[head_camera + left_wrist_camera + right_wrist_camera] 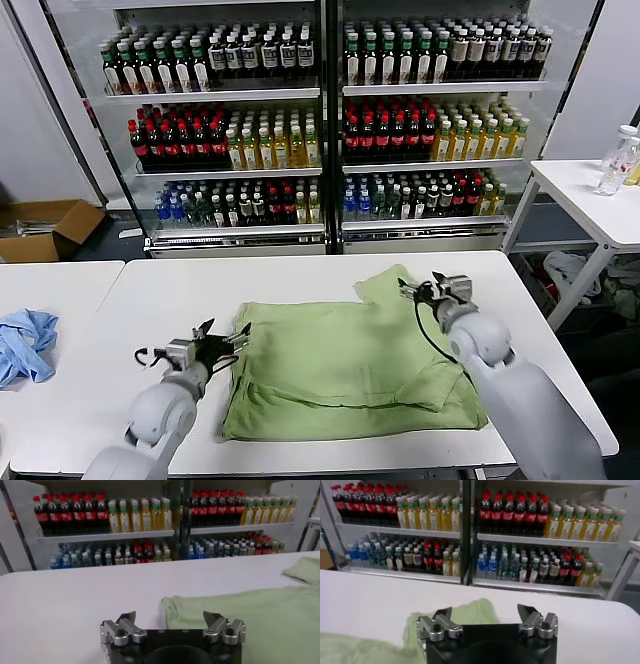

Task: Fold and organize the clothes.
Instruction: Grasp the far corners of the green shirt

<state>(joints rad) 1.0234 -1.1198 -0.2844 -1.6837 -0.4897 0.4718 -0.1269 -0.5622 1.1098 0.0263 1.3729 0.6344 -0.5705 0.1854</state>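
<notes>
The light green polo shirt (345, 355) lies partly folded on the white table (300, 275), one sleeve sticking out at the far right (385, 285). No collar, buttons or print show. My left gripper (222, 338) is open and empty at the shirt's left edge, just above the table. In the left wrist view the shirt (240, 612) lies just ahead of the open left gripper (170, 617). My right gripper (418, 291) is open and empty over the sleeve at the far right. In the right wrist view the sleeve (470, 612) lies ahead of the open right gripper (485, 612).
A light blue garment (25, 345) lies on the neighbouring table at the left. Drink coolers full of bottles (320, 120) stand behind the table. A side table with a bottle (615, 160) stands at the right. A cardboard box (45, 225) sits on the floor at the left.
</notes>
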